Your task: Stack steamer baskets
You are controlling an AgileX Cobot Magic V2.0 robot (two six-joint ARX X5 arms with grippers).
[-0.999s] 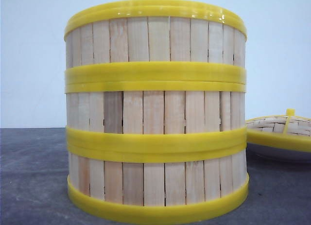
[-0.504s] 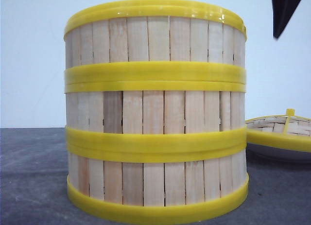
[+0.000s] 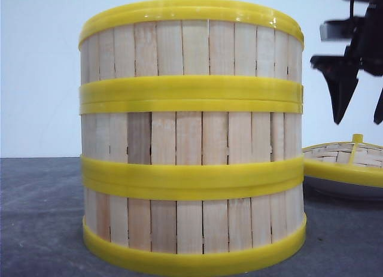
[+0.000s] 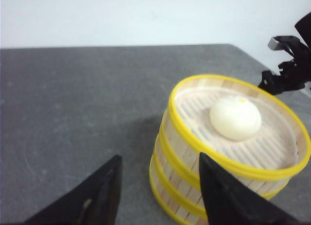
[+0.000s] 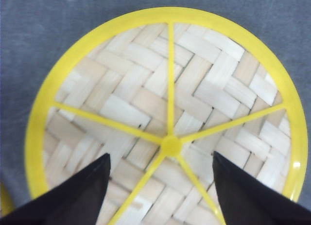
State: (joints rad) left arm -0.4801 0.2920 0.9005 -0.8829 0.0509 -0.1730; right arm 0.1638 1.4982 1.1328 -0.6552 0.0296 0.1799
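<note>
Three baskets [image 3: 191,136] stand stacked in one column on the grey table [image 3: 36,217], in the centre of the front view. A white bun [image 4: 235,118] lies in the top basket. The left gripper [image 4: 160,186] hangs beside the stack, jaws apart, holding nothing. To the right, the right gripper [image 5: 160,179] hovers above the woven lid [image 5: 167,113], jaws apart and empty.

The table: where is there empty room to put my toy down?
The table shows a wide bare grey patch on one side of the steamer baskets, running back to the white wall. The top basket is taken by a white bun. On the stack's other side it is crowded: the lid lies there with the open right gripper above it.
</note>
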